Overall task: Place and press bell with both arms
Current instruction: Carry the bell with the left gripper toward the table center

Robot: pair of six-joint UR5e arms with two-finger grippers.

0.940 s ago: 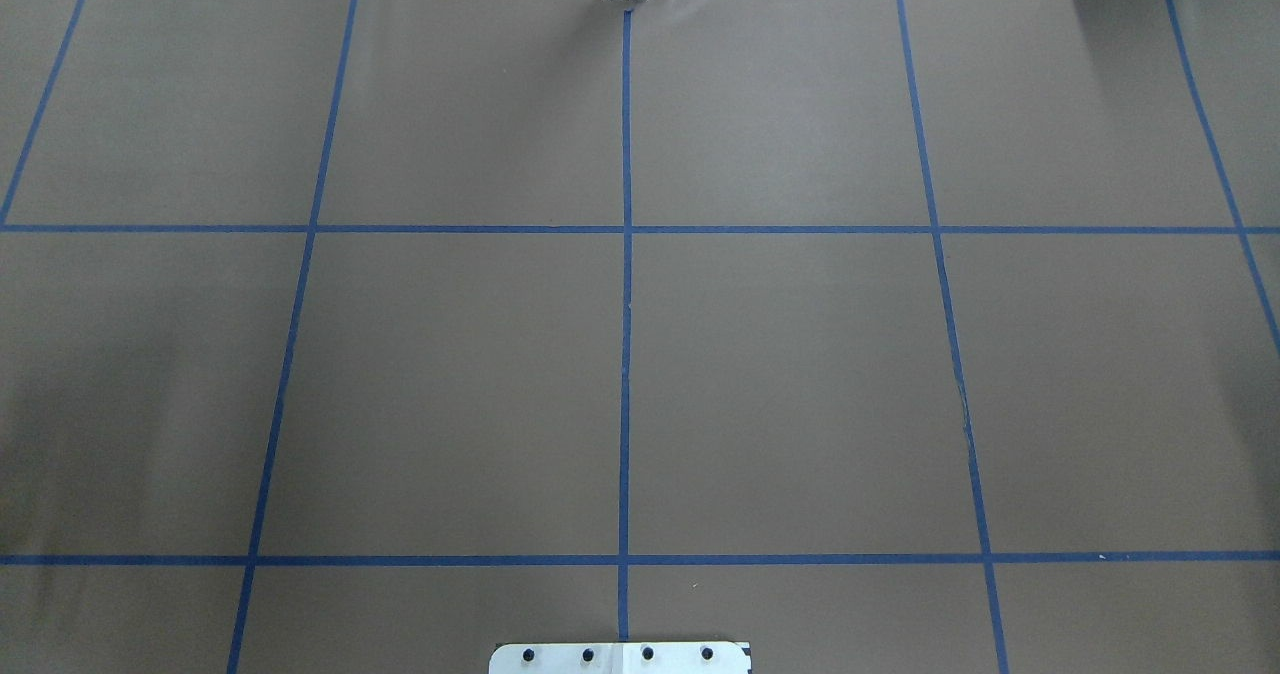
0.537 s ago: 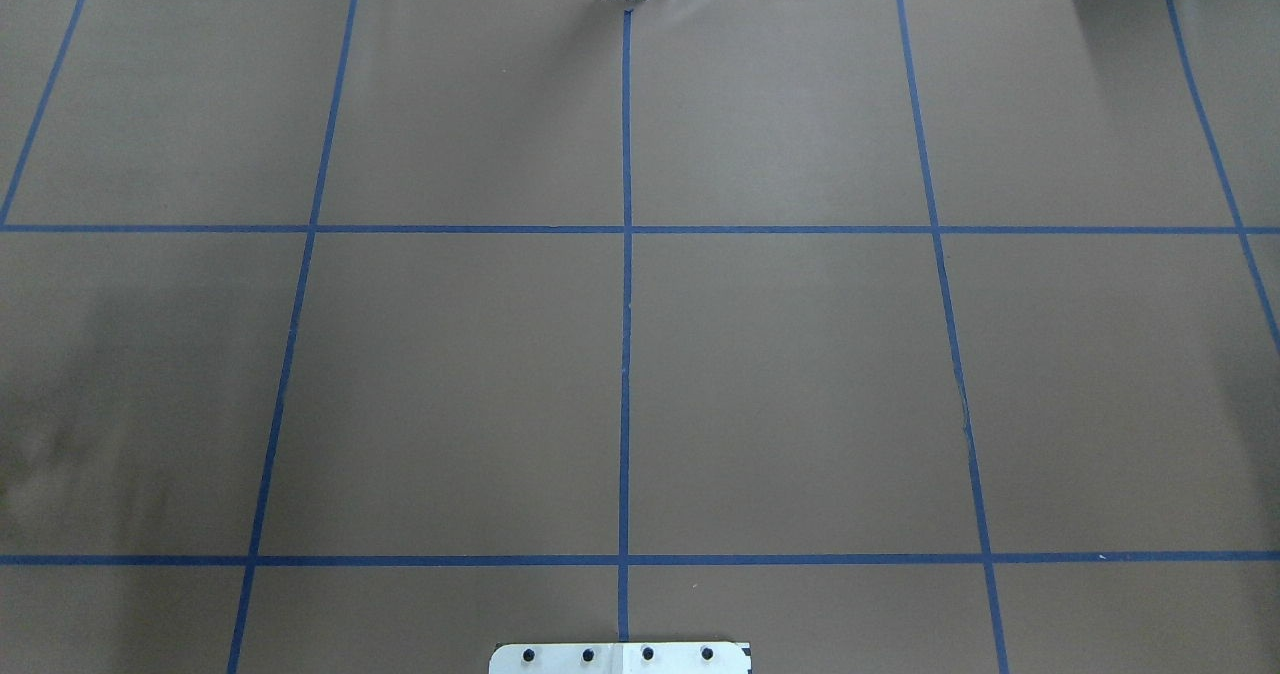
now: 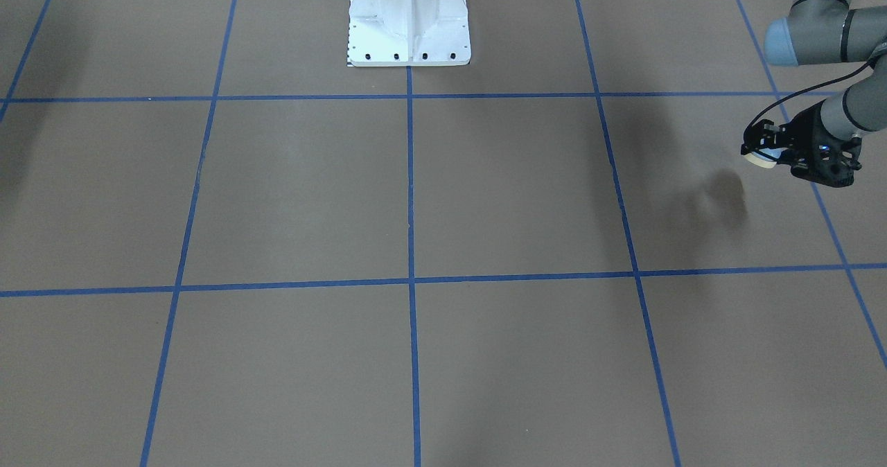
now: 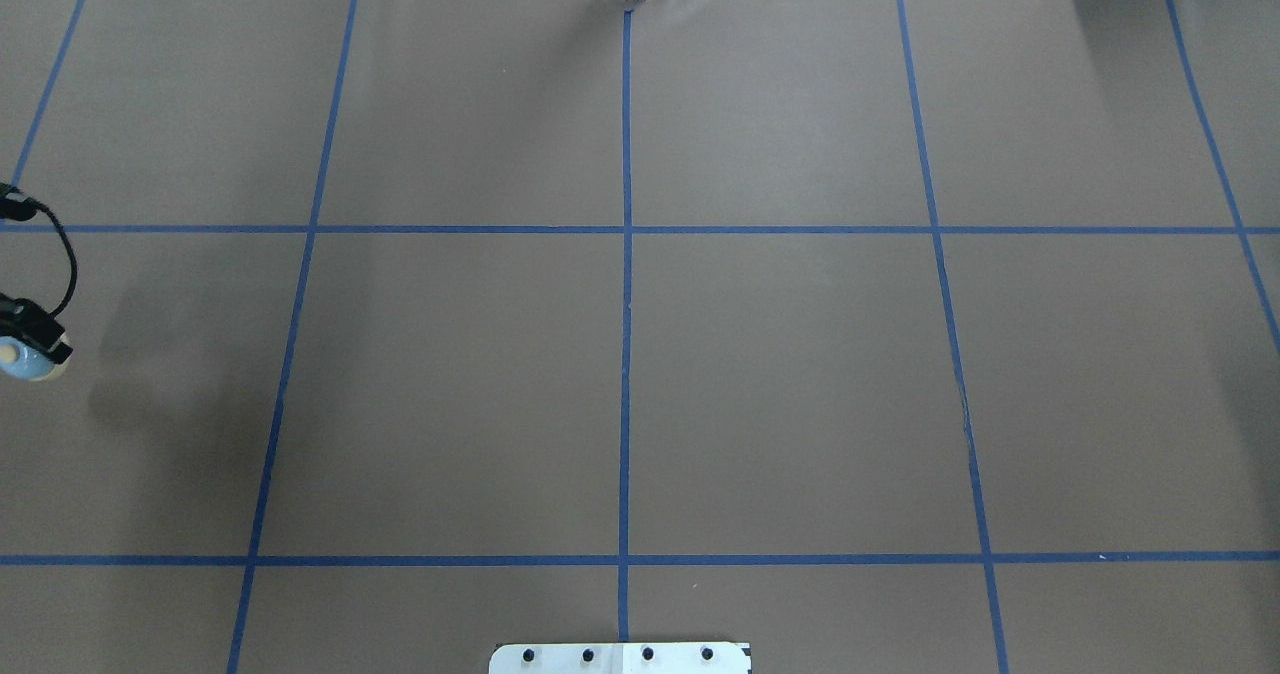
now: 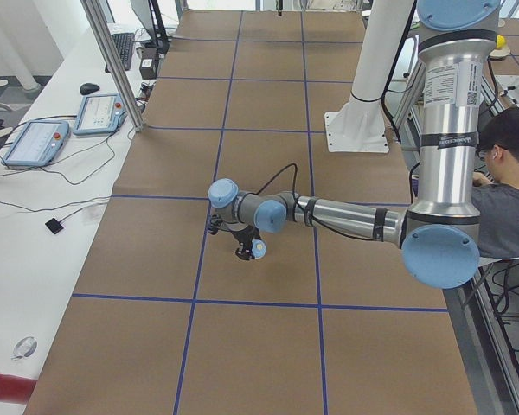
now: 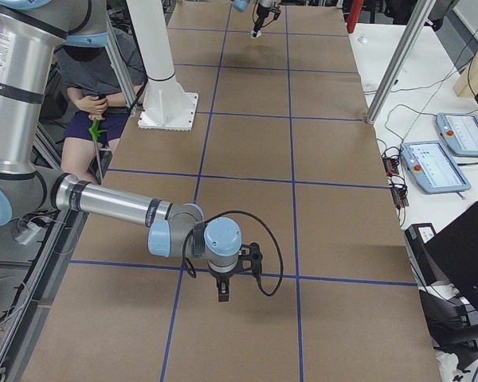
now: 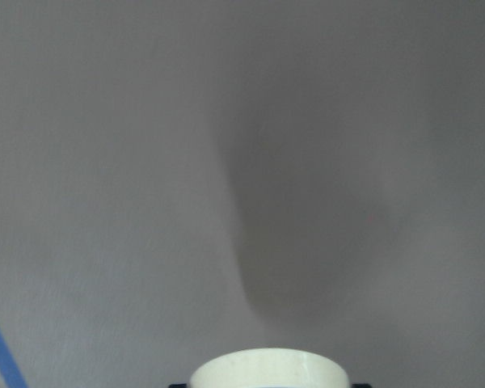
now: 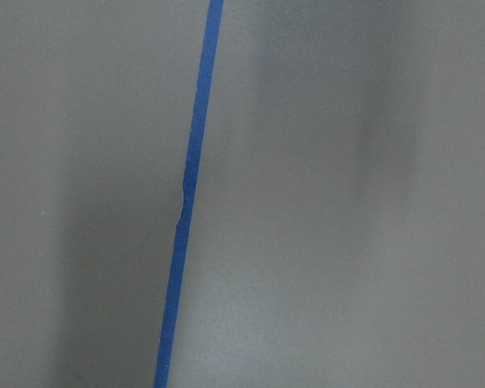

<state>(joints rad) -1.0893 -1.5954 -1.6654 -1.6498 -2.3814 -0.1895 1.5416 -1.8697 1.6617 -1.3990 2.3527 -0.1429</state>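
Left gripper (image 3: 768, 151): one, closed around the bell (image 4: 20, 359), hanging clear of the brown paper (image 3: 485, 190).
Bell: one, light blue with a cream rim, clamped between this gripper's fingers; its shadow falls on the paper near the gripper.
Right gripper (image 6: 223, 290): one, well apart from the left, over a blue tape line (image 8: 186, 202); it is wide open.
Arms: two, the left arm (image 5: 346, 216) and the right arm (image 6: 111, 205), both stretched low.
Pedestal (image 3: 409, 16): one, white, between the two grippers, well apart from each.
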